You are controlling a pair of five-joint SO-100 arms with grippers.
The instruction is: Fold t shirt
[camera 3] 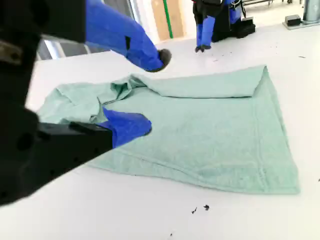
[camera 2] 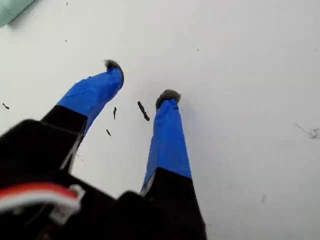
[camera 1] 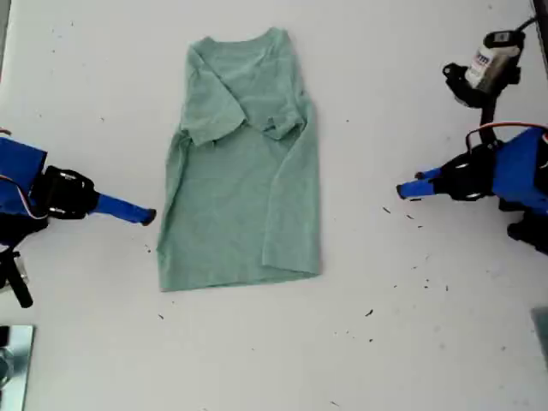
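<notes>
So here's where we're at. The t shirt (camera 1: 240,188) is lying flat on the white table (camera 1: 411,342), roughly in the middle of the exterior view. It's a narrow, tall shape: both long sides are folded in toward the centre, and one short sleeve is turned over on top near the collar. The collar end is at the far side and the hem is at the near side. The hem edge looks fairly straight, with some bunching up around the sleeves.

Our first gripper (camera 1: 407,190) is on the exterior view's right, low over bare table and clearly apart from the shirt's edge. In its own wrist view, the blue-taped jaws of the first gripper (camera 2: 141,80) are spread apart with nothing between them except table and a few black specks (camera 2: 143,111). Only a sliver of the t shirt (camera 2: 12,7) shows at the picture's edge.

Our second gripper (camera 1: 145,216) is on the exterior view's left, with its tip just beside the shirt's long edge, about halfway along. It isn't touching the shirt. Its wrist view looks across the t shirt (camera 3: 215,125), and the second gripper (camera 3: 152,91) is spread wide there and holding nothing. One finger hangs above the cloth and the other is low by the cloth's near edge.
</notes>
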